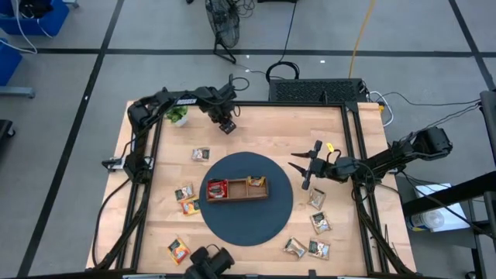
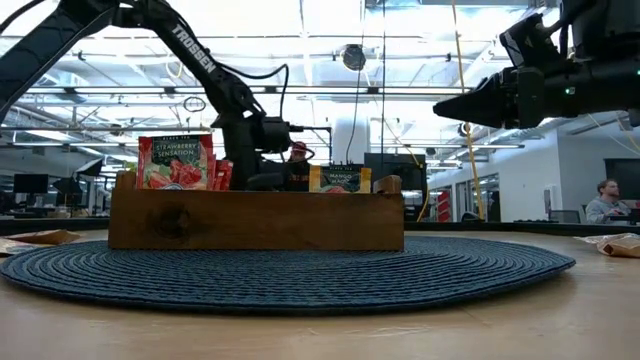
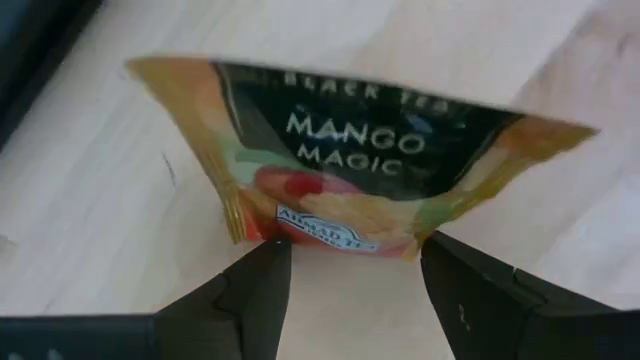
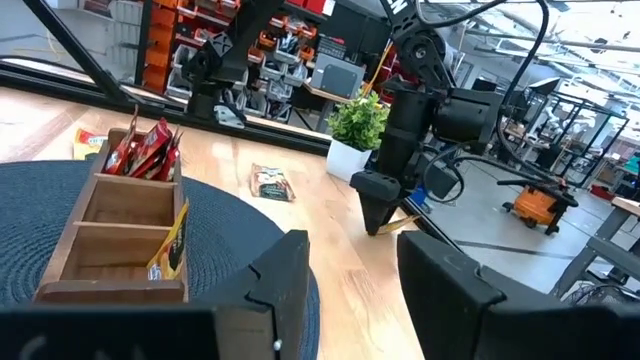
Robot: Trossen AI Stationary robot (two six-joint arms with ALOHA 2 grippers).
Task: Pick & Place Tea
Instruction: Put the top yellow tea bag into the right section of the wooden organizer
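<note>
Left gripper [image 3: 350, 262]: pinching an orange-and-dark flat mango tea sachet [image 3: 350, 165], seemingly just above the wood, beside the small green potted plant [image 1: 177, 115]. Right gripper [image 1: 298, 171]: hovering well apart from that plant, fingers parted, carrying nothing.

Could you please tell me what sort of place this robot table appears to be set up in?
Probably an open robotics lab or workshop. Beyond the pale wooden table stand orange parts-bin racks and an orange wheeled machine; bare ceiling trusses with strip lights run overhead, and a seated person works nearby.
</note>
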